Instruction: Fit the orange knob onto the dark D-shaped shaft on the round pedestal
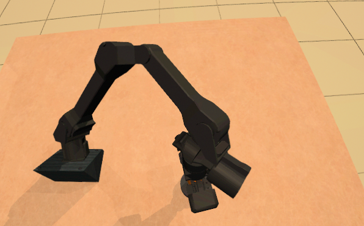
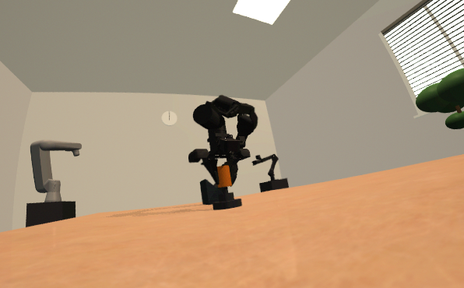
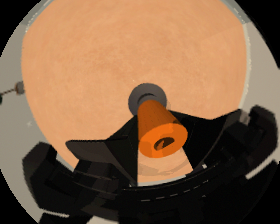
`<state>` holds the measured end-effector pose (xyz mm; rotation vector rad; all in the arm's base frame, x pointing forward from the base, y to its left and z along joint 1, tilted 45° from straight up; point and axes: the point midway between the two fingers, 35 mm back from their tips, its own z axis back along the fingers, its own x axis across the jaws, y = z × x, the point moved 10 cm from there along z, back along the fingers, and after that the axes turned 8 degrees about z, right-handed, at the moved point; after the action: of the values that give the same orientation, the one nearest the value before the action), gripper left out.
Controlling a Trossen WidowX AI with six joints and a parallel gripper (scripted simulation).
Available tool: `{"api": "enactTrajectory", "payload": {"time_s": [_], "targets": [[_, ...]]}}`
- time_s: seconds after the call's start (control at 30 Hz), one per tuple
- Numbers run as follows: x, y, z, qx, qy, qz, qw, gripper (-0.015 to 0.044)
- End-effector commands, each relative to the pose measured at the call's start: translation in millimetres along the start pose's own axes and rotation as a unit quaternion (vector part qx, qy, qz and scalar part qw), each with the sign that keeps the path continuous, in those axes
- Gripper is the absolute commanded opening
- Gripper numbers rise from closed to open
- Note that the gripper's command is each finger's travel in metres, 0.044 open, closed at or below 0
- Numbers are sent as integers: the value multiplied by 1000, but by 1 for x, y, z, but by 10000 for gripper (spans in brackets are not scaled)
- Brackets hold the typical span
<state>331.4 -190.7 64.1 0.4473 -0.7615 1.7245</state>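
The orange knob [image 2: 224,176] [image 3: 157,124] is a cylinder with a hole in its top, slightly tilted in the exterior view. In the top view only slivers of the knob [image 1: 189,182] show. My gripper [image 2: 223,177] [image 3: 151,115] is shut on the knob, one finger on each side. The round dark pedestal [image 2: 227,204] [image 3: 137,98] [image 1: 184,187] stands on the table under the knob. The knob's lower end is above the pedestal's wide base, over its raised middle part. The shaft cannot be told apart, and its flat side is hidden.
The arm's dark base [image 1: 68,166] stands on the orange table [image 1: 256,76] at the left in the top view. A grey robot [image 2: 44,167] and a small dark arm [image 2: 273,167] stand on blocks in the background, with a tree [image 2: 459,91] at the right.
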Motion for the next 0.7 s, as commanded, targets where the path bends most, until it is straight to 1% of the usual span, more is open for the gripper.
{"api": "enactTrajectory", "payload": {"time_s": [0.0, 0.13, 0.67], "targets": [[0, -1, 4, -2, 3, 37, 999, 0], [-2, -2, 4, -2, 3, 97, 995, 0], [-3, 0, 1, -2, 3, 97, 995, 0]]}}
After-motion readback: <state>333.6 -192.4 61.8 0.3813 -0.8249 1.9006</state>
